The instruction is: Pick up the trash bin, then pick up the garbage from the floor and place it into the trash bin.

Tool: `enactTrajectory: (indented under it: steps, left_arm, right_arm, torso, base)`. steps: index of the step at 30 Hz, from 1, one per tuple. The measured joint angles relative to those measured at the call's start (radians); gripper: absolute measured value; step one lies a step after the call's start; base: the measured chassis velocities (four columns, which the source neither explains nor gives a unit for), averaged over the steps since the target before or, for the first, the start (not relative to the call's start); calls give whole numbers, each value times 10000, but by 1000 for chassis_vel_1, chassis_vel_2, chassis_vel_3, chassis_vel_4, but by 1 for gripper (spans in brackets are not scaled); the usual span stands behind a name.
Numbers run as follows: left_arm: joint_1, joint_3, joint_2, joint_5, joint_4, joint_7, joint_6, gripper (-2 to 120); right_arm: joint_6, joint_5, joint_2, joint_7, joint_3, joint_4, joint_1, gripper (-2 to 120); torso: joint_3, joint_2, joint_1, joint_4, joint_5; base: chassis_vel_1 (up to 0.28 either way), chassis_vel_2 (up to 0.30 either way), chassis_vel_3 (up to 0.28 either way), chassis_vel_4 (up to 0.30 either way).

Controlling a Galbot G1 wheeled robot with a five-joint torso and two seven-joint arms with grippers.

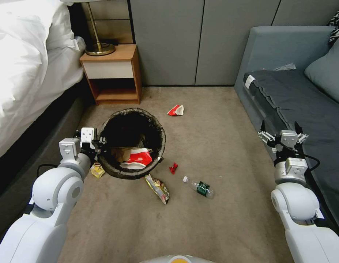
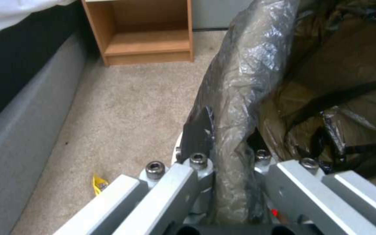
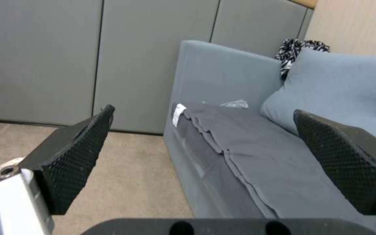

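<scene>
Even indoor light; bedding overexposed; wrist views soft.

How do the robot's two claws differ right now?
The left gripper is clamped on the bagged rim of the trash bin; the right gripper holds nothing. The left one's fingers are closed; the right one's spread wide. The left is beside the bed, the right by the sofa.
</scene>
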Motion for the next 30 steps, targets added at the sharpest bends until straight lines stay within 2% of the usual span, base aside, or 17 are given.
enactTrajectory:
  steps: [30]
  left_arm:
    - [0, 0, 0, 0, 0, 1, 0, 1]
  right_arm:
    - [0, 0, -1, 0, 0, 0, 0, 100]
  torso:
    - [1, 0, 0, 0, 0]
  base:
    - [0, 0, 0, 0]
